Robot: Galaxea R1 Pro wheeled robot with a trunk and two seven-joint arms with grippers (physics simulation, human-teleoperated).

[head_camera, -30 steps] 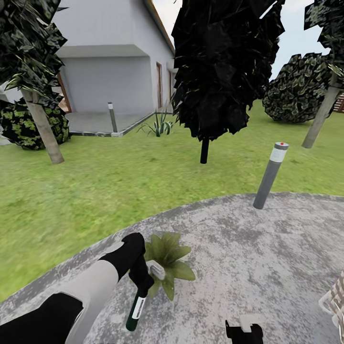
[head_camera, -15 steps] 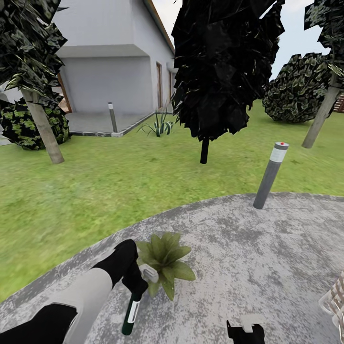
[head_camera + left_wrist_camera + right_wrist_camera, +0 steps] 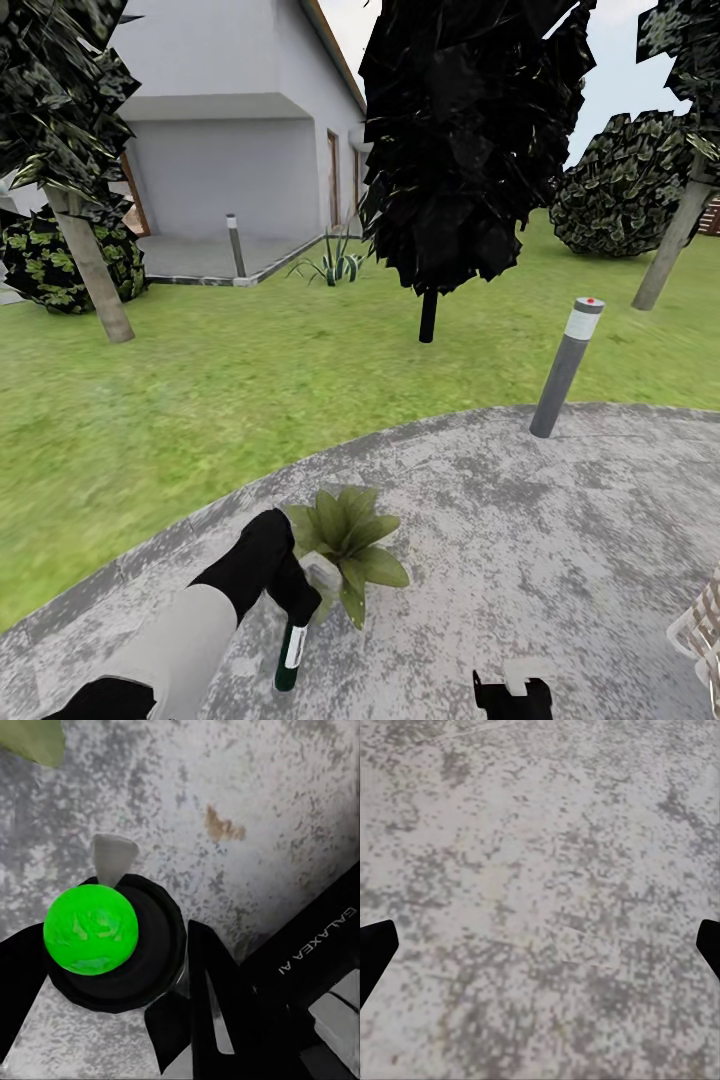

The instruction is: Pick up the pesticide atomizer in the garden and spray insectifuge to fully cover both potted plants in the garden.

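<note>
swinging back toward the plant, the left tool [image 3: 300,600] has carried the pesticide atomizer [image 3: 290,655] a little to the robot's right over the last second: a moment ago the bottle hung further out to the left and lower in the head view, and now it sits just below the near leaves of the potted plant [image 3: 345,535]. the camera itself has not moved; house, trees and the grey bollard lamp [image 3: 566,368] sit where they were.

the left tool is clamped on the atomizer, which hangs roughly upright, slightly tilted, its dark green body and white label below the grip. in the left wrist view the bottle's round end shows bright green [image 3: 90,930] between the dark fingers [image 3: 217,982], above the grey paved patio [image 3: 247,802], with one leaf tip at the corner of that view.

the plant stands on the patio [image 3: 520,540] near its edge with the lawn [image 3: 250,390]. i judge the small back-and-forth as a spraying pass, or aiming for one; no mist shows, so how much of the plant is covered cannot be told. a second, spiky plant is in sight by the house; whether it remains to be dealt with cannot be told.

the right tool [image 3: 512,692] is low over bare paving, its two tips wide apart in the right wrist view and holding nothing.
</note>
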